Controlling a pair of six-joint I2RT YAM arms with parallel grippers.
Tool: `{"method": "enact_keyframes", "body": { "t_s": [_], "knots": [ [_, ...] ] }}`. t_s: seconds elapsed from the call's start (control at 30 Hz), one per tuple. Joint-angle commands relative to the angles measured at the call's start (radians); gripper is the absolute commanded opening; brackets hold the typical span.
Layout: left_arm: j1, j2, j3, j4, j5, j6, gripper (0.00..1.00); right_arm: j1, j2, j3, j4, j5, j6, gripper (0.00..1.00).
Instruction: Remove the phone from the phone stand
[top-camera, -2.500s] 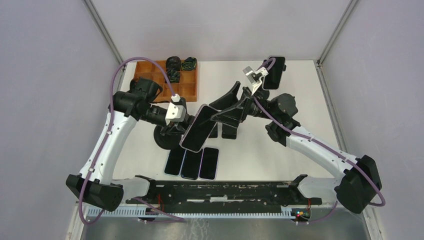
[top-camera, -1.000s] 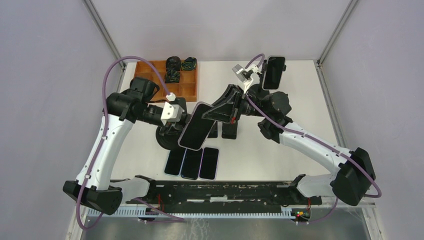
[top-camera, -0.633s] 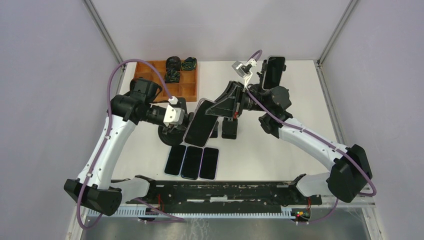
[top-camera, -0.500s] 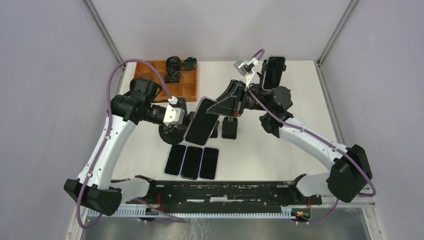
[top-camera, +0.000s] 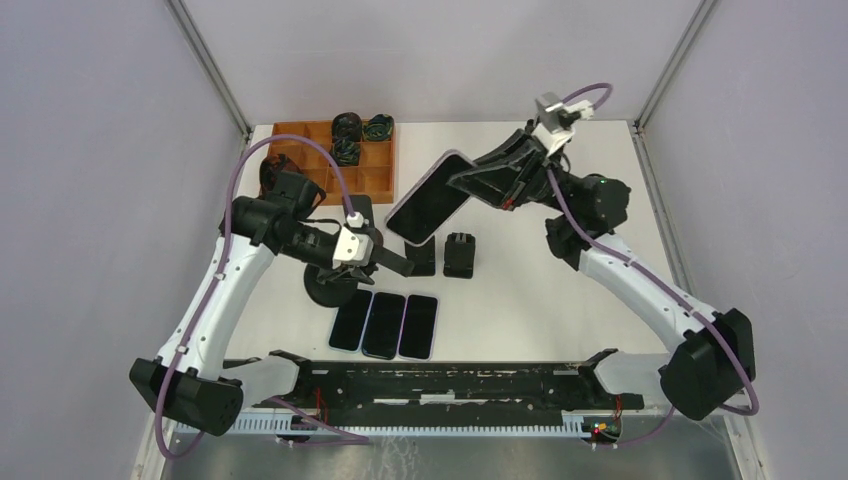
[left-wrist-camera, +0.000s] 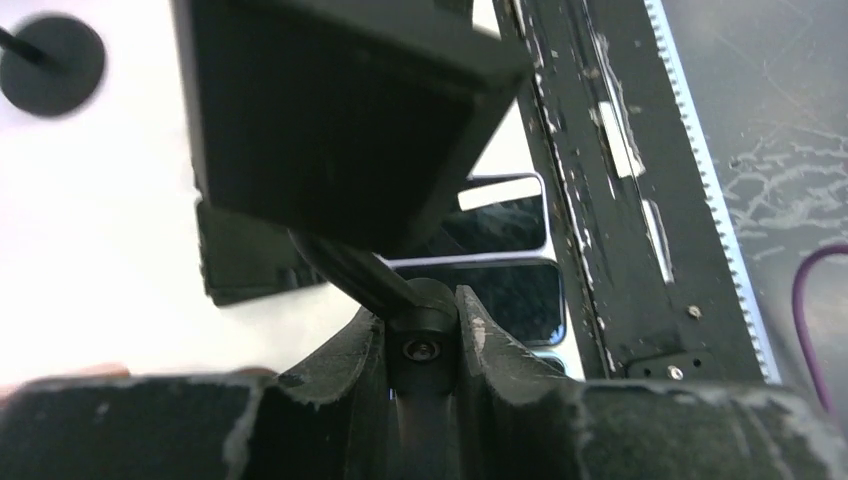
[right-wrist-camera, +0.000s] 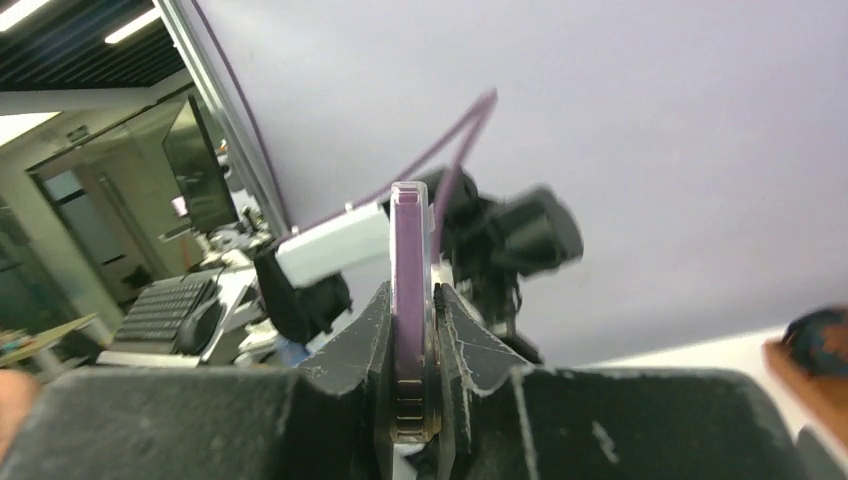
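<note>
The phone, dark-screened with a purple rim, hangs tilted in the air above the middle of the table, apart from the stand. My right gripper is shut on its upper end. In the right wrist view the phone stands edge-on, pinched between both fingers. The black phone stand is held in the air at the left. My left gripper is shut on its neck. In the left wrist view the stand's joint is clamped between the fingers, and its bare holder plate fills the upper part.
Three phones lie flat in a row near the front rail. Two small black stands sit mid-table under the lifted phone. A wooden tray with black items is at the back left.
The right gripper has carried the phone up and toward the back right, off the stand. The left gripper has stayed shut on the stand and dropped slightly.
</note>
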Motion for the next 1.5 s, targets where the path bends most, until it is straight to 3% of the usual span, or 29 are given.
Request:
{"method": "enact_keyframes", "body": {
  "t_s": [0.0, 0.2, 0.47, 0.6, 0.77, 1.07, 1.47],
  "knots": [
    [0.009, -0.027, 0.008, -0.075, -0.063, 0.079, 0.02, -0.032, -0.085, 0.086, 0.172, 0.098, 0.024, 0.00],
    [0.009, -0.012, 0.064, -0.074, -0.046, 0.041, 0.02, -0.081, -0.129, 0.081, 0.003, 0.044, -0.017, 0.00],
    [0.009, 0.002, 0.150, -0.027, 0.005, -0.074, 0.02, -0.100, -0.258, 0.090, -0.879, 0.071, -0.519, 0.00],
    [0.009, 0.014, 0.191, -0.006, 0.023, -0.120, 0.02, -0.100, -0.322, 0.002, -1.145, 0.138, -0.650, 0.00],
    [0.009, 0.025, 0.209, 0.007, 0.046, -0.134, 0.02, -0.100, -0.377, -0.180, -1.326, 0.191, -0.718, 0.00],
    [0.009, 0.026, 0.214, 0.008, 0.060, -0.132, 0.02, -0.099, -0.327, -0.511, -1.233, 0.136, -0.655, 0.00],
    [0.009, 0.014, 0.206, 0.008, 0.056, -0.132, 0.02, -0.095, -0.033, -0.548, -0.898, 0.084, -0.533, 0.00]
  ]
}}
